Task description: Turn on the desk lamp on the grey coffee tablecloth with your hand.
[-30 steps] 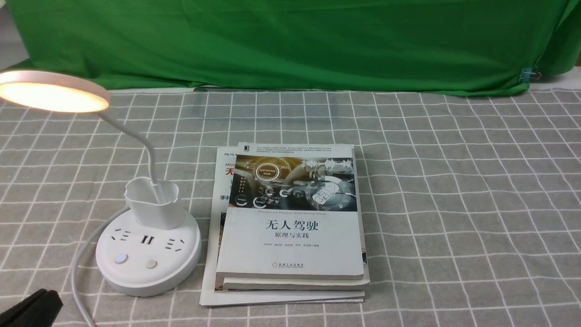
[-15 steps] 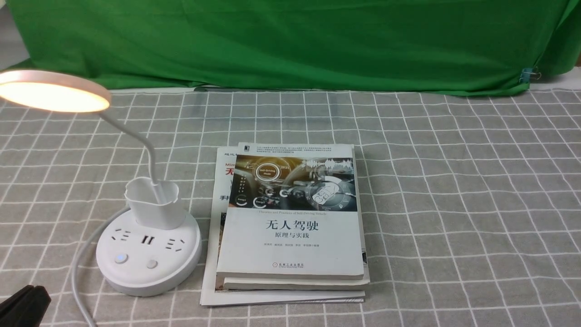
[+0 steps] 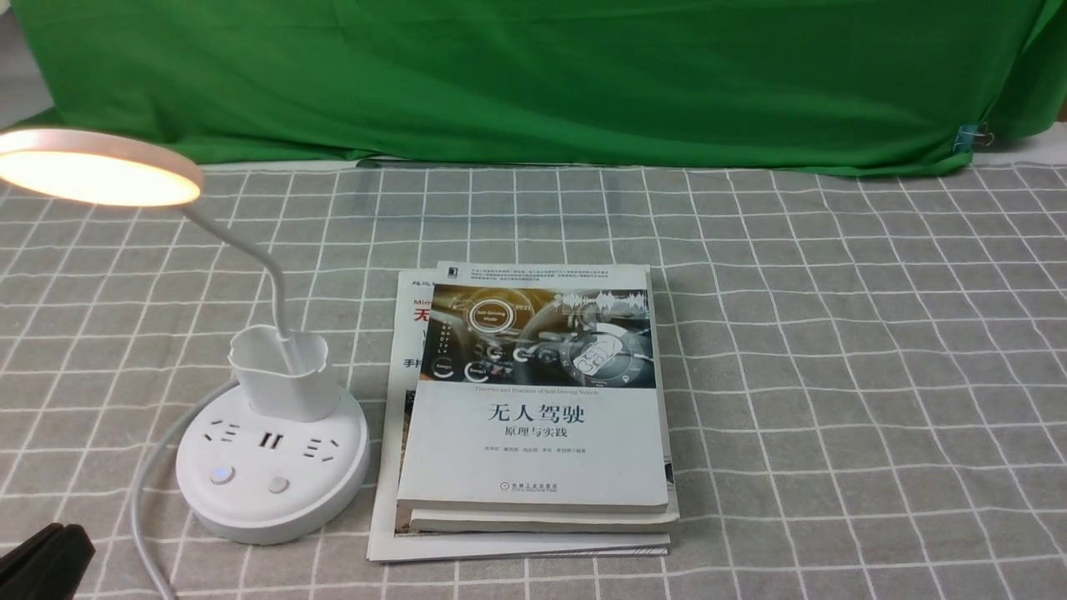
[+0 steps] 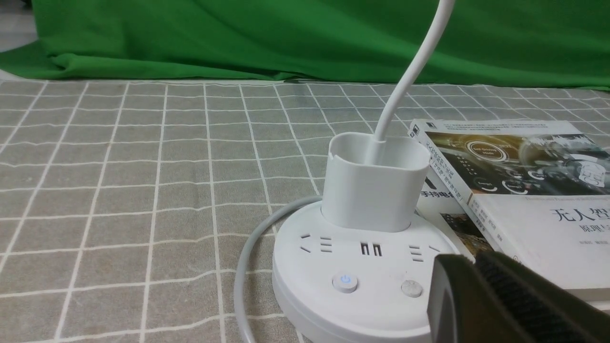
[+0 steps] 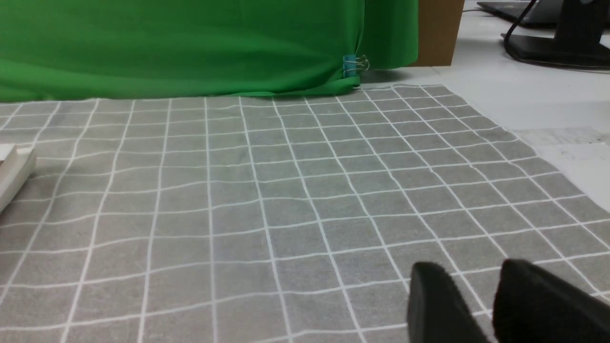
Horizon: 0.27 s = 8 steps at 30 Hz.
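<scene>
1. Holding still at the near left corner: black bulky left gripper, partly showing in the front view, fingers pressed together and holding nothing.
2. Lying flat across most of the table: large grey-brown tablecloth with a thin white grid, below a plain green backdrop cloth.
3. Resting at centre: stack of white paperback books, just right of the lamp's base.
4. Standing on the left of the grid cloth: white plastic desk lamp with round socket base, disc head glowing warm, one button lit blue.
5. Hovering low over bare cloth, well apart from the lamp: black right gripper, fingers slightly parted, gripping nothing.
</scene>
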### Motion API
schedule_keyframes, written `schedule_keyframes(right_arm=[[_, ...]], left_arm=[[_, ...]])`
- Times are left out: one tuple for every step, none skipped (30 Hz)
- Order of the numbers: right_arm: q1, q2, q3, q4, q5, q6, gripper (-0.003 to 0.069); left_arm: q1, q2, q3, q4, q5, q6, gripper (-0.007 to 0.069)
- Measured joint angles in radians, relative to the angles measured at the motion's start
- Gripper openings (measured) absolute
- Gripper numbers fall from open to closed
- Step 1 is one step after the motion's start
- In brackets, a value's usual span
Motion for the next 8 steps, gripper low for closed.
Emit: schedule_keyframes(right_arm=[[0.000,0.000,0.000,0.000,0.000,0.000,0.0245],[0.000,0.000,0.000,0.000,0.000,0.000,0.0245],[0.000,0.000,0.000,0.000,0.000,0.000,0.0245],[0.000,0.000,0.000,0.000,0.000,0.000,0.0245],[0.000,0.000,0.000,0.000,0.000,0.000,0.0245],[0.000,0.000,0.000,0.000,0.000,0.000,0.0245],[0.000,0.000,0.000,0.000,0.000,0.000,0.0245],[0.000,0.000,0.000,0.000,0.000,0.000,0.0245]], left_arm=[[0.000,0.000,0.000,0.000,0.000,0.000,0.0025],[0.000,0.000,0.000,0.000,0.000,0.000,0.0026],[0.000,0.000,0.000,0.000,0.000,0.000,0.0027],[0.000,0.000,0.000,0.000,0.000,0.000,0.0027],[0.000,0.000,0.000,0.000,0.000,0.000,0.0029],[0.000,0.000,0.000,0.000,0.000,0.000,0.0031],[0.000,0.000,0.000,0.000,0.000,0.000,0.0034],[0.000,0.000,0.000,0.000,0.000,0.000,0.0036]])
